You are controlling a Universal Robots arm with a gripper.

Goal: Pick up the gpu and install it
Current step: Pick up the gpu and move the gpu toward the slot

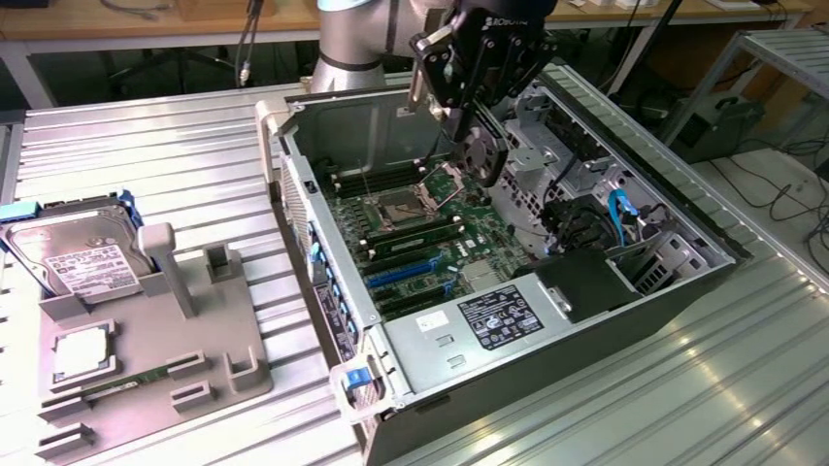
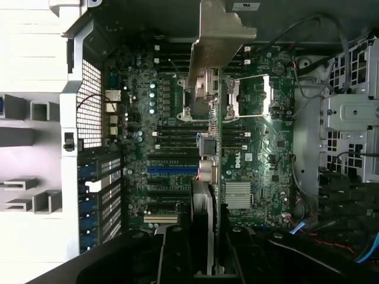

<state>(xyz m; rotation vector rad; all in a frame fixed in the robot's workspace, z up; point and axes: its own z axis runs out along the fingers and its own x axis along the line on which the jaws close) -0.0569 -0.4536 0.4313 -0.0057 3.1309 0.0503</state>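
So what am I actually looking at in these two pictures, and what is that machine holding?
It is a robot arm with a gripper, a two-fingered clamp. One picture is taken from off the arm; the other from a camera on the wrist, looking down into an open grey computer case. The gripper is shut on the gpu, a thin green circuit card with a pale metal bracket, held on edge above the green motherboard. On the exterior view's left, a grey holder tray carries a silver hard drive.
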